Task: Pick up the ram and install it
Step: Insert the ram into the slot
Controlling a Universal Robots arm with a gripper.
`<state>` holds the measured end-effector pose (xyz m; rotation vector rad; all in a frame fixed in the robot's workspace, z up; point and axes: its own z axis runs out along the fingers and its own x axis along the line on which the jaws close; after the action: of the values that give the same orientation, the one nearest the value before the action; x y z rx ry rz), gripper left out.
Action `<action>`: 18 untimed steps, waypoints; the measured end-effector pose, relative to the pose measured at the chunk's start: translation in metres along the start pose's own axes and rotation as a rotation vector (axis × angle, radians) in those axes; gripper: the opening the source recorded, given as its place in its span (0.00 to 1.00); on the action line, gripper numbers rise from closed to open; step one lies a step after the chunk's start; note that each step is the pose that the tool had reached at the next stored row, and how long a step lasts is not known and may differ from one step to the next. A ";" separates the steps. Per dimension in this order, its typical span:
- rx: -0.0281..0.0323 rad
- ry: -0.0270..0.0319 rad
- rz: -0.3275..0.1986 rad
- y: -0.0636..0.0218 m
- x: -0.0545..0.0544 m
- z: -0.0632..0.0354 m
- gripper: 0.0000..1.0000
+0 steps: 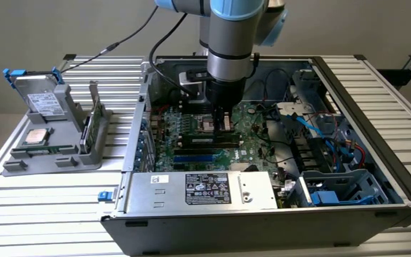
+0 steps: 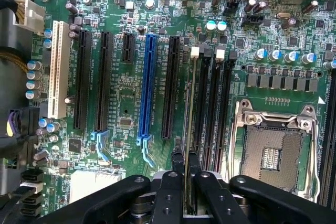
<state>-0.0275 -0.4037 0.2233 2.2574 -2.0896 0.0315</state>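
We see a green motherboard (image 2: pixel 126 85) lined with black slots (image 2: pixel 84 77), one blue slot (image 2: pixel 148 87) and one white slot (image 2: pixel 56 69). The gripper (image 2: pixel 186 161) is matte black, and the ram (image 2: pixel 189 124) shows as a thin olive-green edge. The arm (image 1: pixel 228 59) is grey with light blue caps.

In the wrist view the ram (image 2: pixel 186 129) is pinched edge-on between the hand's (image 2: pixel 186 157) fingers, its chip faces hidden, and the hand's body runs off the picture's edge. In the exterior view the arm (image 1: pixel 230 32) is cut off above, and the print on the power supply's label (image 1: pixel 207 188) is too small to read.
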 end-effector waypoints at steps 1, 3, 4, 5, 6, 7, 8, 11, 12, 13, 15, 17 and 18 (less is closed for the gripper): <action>0.0000 0.0001 0.000 0.0000 0.000 0.0000 0.14; 0.0000 0.0002 0.000 -0.0001 -0.001 0.0000 0.14; 0.0000 0.0002 0.000 -0.0001 -0.001 -0.0001 0.14; -0.0001 0.0005 0.000 -0.0002 -0.002 -0.0001 0.14; -0.0001 0.0009 0.000 -0.0002 -0.002 -0.0001 0.14; -0.0001 0.0016 0.000 -0.0002 -0.002 0.0000 0.14; -0.0001 0.0027 0.000 -0.0002 -0.002 0.0001 0.14; -0.0006 0.0068 0.000 -0.0002 -0.002 0.0007 0.14; -0.0008 0.0085 0.000 -0.0001 -0.003 0.0010 0.14; -0.0010 0.0098 0.000 -0.0001 -0.003 0.0011 0.14; -0.0010 0.0105 0.000 -0.0002 -0.004 0.0013 0.14; -0.0007 0.0103 0.000 -0.0004 -0.006 0.0013 0.14; -0.0008 0.0106 0.000 -0.0004 -0.006 0.0013 0.14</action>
<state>-0.0276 -0.3974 0.2216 2.2514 -2.0845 0.0426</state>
